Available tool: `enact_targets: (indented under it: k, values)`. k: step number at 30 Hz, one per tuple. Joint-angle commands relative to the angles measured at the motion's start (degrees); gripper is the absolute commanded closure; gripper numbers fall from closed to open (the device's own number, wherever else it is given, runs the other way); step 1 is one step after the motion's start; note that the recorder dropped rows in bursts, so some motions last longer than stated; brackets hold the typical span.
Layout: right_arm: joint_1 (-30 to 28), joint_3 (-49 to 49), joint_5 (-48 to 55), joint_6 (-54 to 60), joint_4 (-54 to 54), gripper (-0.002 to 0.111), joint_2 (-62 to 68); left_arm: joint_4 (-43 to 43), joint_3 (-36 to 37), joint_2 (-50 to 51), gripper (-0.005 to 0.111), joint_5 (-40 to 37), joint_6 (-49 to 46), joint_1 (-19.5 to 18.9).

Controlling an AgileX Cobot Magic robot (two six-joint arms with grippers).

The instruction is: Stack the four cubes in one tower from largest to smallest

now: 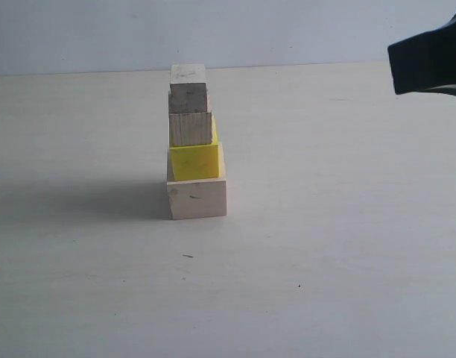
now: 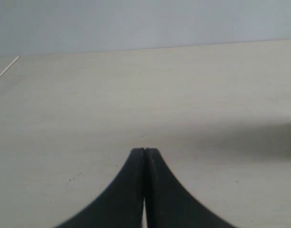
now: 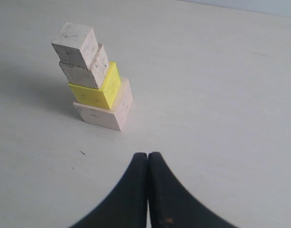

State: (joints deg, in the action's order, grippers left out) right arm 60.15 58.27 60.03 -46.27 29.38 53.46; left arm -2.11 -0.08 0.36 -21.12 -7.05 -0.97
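The tower (image 1: 193, 142) stands left of centre on the pale table. At its base is the large pale wooden cube (image 1: 197, 197) (image 3: 105, 114), then the yellow cube (image 1: 194, 161) (image 3: 95, 92), the medium bare-wood cube (image 1: 190, 127) (image 3: 83, 72) and the small one (image 1: 188, 89) (image 3: 75, 43) on top. My right gripper (image 3: 148, 154) is shut and empty, well away from the tower; in the exterior view only its black body (image 1: 429, 56) shows at the upper right. My left gripper (image 2: 144, 150) is shut over bare table, with no cube in its view.
The pale tabletop (image 1: 325, 261) runs back to a light wall (image 1: 228, 30). The tower's shadow (image 1: 79, 198) lies to its left. A thin table edge line (image 2: 5, 71) shows in the left wrist view.
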Motion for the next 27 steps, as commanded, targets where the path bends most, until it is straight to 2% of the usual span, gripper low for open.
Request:
enact_targets:
  k: [1, 24, 27]
  values:
    - [0.2, -0.2, -0.2, -0.3, 0.4, 0.108, -0.1, 0.0, 0.1, -0.4, 0.106, 0.5, 0.0, 0.3]
    - [0.1, -0.2, -0.2, -0.3, 0.6, 0.108, -0.1, 0.0, 0.1, -0.4, 0.106, 0.5, 0.0, 0.3]
    - [-3.0, -0.2, -0.8, -0.3, -1.1, 0.108, -0.6, 0.0, 0.1, -0.4, 0.106, 0.5, 0.0, 0.3]
